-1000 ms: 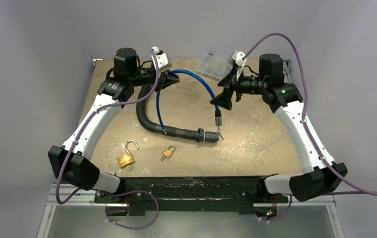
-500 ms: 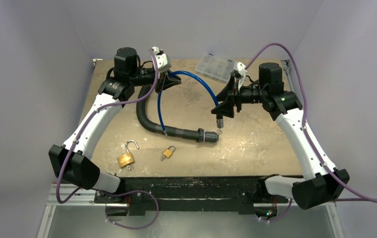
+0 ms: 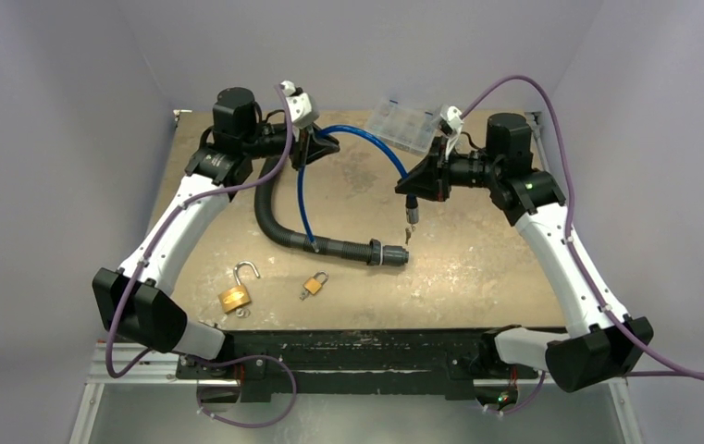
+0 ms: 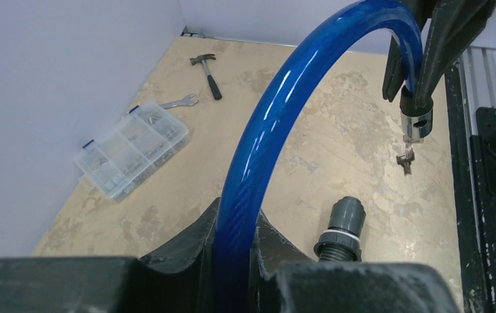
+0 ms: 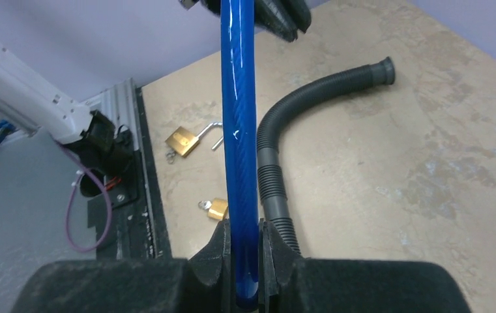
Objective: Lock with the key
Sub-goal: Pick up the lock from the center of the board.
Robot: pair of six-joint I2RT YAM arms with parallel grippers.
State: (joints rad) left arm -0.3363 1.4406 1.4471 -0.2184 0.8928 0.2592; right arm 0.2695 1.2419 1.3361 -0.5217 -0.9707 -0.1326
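The bench (image 3: 477,268) carries a black corrugated hose (image 3: 339,248), and over it both arms hold up a blue cable (image 5: 238,98) in an arch. The left gripper (image 4: 235,228) is pressed together on one stretch of the cable. The right gripper (image 5: 244,235) pinches it farther along, just above the end that hangs down.

Near the front edge lie two brass padlocks, well apart from the grippers: the larger padlock (image 3: 236,296) with its shackle swung open, and the small padlock (image 3: 313,283).

The cable's silver lock head (image 4: 416,120) dangles below the right gripper with a key (image 4: 406,160) hanging under it. The cable's other end hangs in the air, so nothing looks locked yet: joining the ends and turning the key both seem left to do.
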